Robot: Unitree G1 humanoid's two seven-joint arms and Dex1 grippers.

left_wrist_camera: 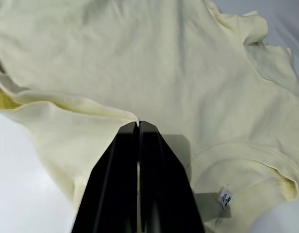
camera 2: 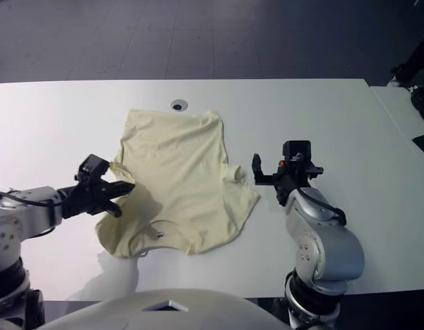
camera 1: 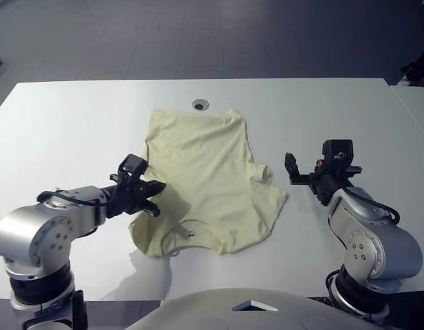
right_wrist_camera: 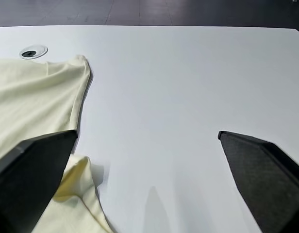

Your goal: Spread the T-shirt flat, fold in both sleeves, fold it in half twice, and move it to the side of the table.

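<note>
Left gripper (left_wrist_camera: 138,124): fingers pressed shut on a raised fold at the left edge of the pale yellow T-shirt (camera 1: 205,172), left of the cable hole (camera 1: 200,104) in the white table (camera 1: 74,124) and nearer the robot than it. T-shirt lies mostly flat, hem just beside the cable hole, body running from it toward the robot, collar and label at the end farthest from the hole. Right gripper (camera 1: 312,163): fingers wide apart, holding nothing, over bare table, right of the hole and nearer the robot.
</note>
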